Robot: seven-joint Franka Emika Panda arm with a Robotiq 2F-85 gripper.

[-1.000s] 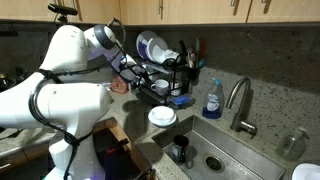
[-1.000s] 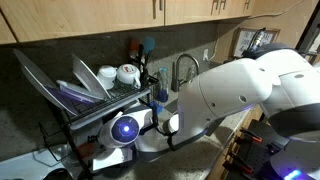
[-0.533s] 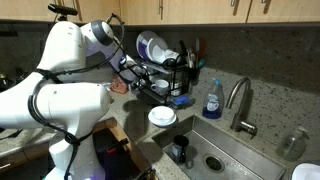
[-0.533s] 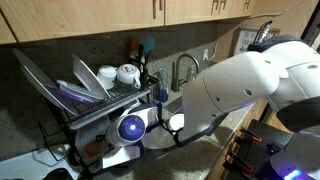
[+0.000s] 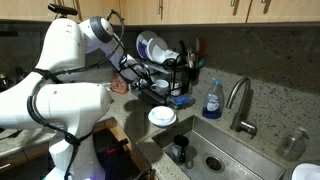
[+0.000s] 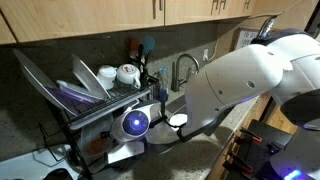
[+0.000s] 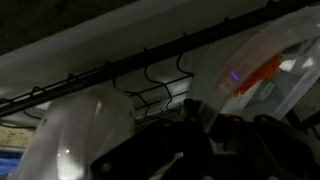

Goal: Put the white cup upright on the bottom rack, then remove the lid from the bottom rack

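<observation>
The white robot arm [image 5: 70, 50] pushes its black two-finger claw [image 5: 134, 76] into the left end of the bottom rack [image 5: 160, 93], the lower tier of the black wire two-tier dish rack. It comes in low, likely to clear the plate-laden upper tier [image 6: 105, 100]. The fingers are pressed together, but the dark, blurred wrist view does not show whether they pinch anything. There, a small pale rounded shape, probably the white cup [image 7: 85, 140], sits just beside the fingers under the wires, its tilt unclear. To the right, a cloudy translucent piece [image 7: 262, 70] with an orange mark may be the lid.

Metal-wire rack [image 5: 168, 80] (matt steel sink [image 5: 225, 150])
</observation>
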